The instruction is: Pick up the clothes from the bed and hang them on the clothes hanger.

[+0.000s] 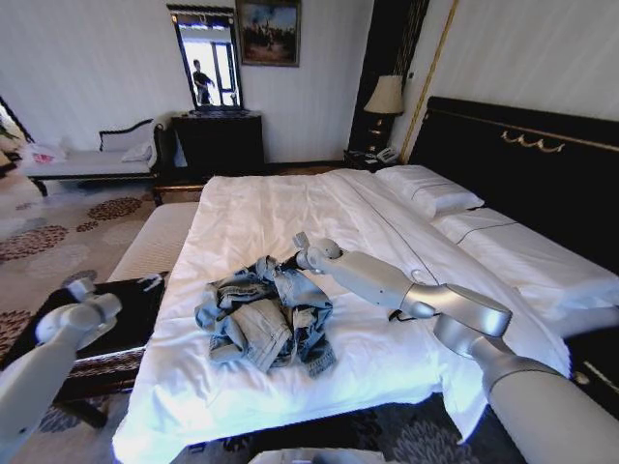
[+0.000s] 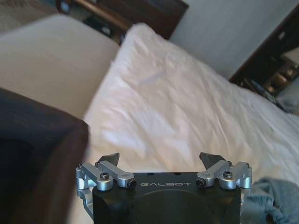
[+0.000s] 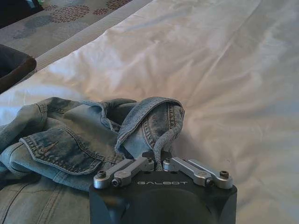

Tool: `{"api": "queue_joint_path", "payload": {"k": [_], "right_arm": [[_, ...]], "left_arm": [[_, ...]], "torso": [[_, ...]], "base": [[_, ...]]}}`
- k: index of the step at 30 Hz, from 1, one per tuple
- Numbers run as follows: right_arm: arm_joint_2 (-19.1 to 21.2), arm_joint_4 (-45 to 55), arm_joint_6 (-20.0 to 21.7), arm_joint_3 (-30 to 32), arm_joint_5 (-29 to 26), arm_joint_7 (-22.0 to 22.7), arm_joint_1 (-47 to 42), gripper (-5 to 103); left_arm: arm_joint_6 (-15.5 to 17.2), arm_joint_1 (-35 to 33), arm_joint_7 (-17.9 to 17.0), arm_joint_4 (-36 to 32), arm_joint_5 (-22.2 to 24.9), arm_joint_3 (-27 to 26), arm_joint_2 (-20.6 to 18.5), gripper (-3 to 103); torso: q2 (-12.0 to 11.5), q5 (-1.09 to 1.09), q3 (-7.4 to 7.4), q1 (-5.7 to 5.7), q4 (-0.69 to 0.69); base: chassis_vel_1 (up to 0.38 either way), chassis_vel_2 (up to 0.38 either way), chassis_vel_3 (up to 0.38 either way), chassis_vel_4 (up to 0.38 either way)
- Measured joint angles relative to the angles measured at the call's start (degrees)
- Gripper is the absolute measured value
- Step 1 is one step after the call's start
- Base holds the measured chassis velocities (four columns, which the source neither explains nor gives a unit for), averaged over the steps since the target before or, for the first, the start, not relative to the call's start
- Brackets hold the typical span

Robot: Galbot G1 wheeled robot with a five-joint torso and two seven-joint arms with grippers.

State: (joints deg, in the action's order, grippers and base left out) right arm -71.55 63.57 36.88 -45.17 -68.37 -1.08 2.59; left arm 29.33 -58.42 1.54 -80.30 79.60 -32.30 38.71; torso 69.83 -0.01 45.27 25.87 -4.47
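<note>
Right gripper (image 3: 159, 161) clamped on denim jacket (image 3: 70, 140) — crumpled on bed (image 1: 290, 208), left gripper (image 2: 159, 161) spread wide — bedside.

— What does the room look like past the bedding?

— Pale walls (image 1: 106, 68) with a framed painting (image 1: 268, 31) hung high, and beside it a tall mirror (image 1: 208, 60) standing on a dark cabinet (image 1: 218, 142).

— Any lighting?

— A table lamp (image 1: 385, 97) with a cream shade sits on a nightstand in the corner, against a dark panel with gold trim. Daylight shows bright in the mirror.

— And the floor?

— Carpet (image 1: 58, 232) in a muted tone, patterned with dark floral medallions.

— Other furniture?

— A chaise with a dark frame and white cushion (image 1: 92, 162) along the far wall, and a cream upholstered bench (image 1: 155, 242) close by, with a dark low table (image 1: 126, 314) nearer the camera.
</note>
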Motion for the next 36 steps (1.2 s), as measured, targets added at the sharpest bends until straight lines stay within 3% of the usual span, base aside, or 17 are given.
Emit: {"api": "queue_joint_path", "payload": {"k": [3,5,9,19,30,34,36], "right_arm": [[0.68,0.20,-0.02,-0.42,-0.25,0.00,0.49,3],[0.78,0.21,-0.03,-0.46,-0.28,0.00,0.56,3],[1.73,0.46,-0.04,-0.54,-0.95,0.06,1.31,3],[3.19,0.72,-0.04,-0.95,-1.79,0.38,2.33,3],[2.98,-0.06,-0.04,-0.80,-1.98,1.16,2.71,3],[2.59,-0.66,-0.12,-0.84,-2.00,1.47,2.96,3],[2.54,-0.77,-0.16,-0.85,-2.00,1.55,3.04,3]], "left_arm": [[1.04,5.38,-0.74,3.95,-0.91,4.94,2.78,99],[1.17,6.12,-0.87,4.56,-1.03,5.53,3.28,99],[2.63,13.60,-1.82,11.36,-1.61,10.49,8.37,99],[7.49,23.28,-6.71,20.69,-0.91,14.66,14.16,99],[12.12,27.91,-9.70,26.98,-3.04,17.06,18.09,98],[12.38,29.71,-9.51,28.84,-3.29,17.66,18.95,93],[12.54,30.30,-9.44,29.19,-3.58,18.02,19.30,82]], "torso": [[0.00,0.01,0.01,0.00,-0.02],[0.00,0.01,0.01,0.00,-0.02],[-0.01,0.01,0.01,0.02,0.00],[0.00,0.03,0.01,0.02,-0.01],[0.00,0.02,0.00,0.01,0.01],[-0.01,0.02,0.01,0.01,0.00],[-0.01,0.02,0.01,0.01,0.01]], "base": [[0.000,0.000,0.000,0.000],[0.000,0.000,0.000,0.000],[0.000,0.000,0.000,0.000],[0.000,0.000,0.000,0.000],[0.000,0.000,0.000,0.000],[0.000,0.000,0.000,0.000],[0.000,0.000,0.000,0.000]]}}
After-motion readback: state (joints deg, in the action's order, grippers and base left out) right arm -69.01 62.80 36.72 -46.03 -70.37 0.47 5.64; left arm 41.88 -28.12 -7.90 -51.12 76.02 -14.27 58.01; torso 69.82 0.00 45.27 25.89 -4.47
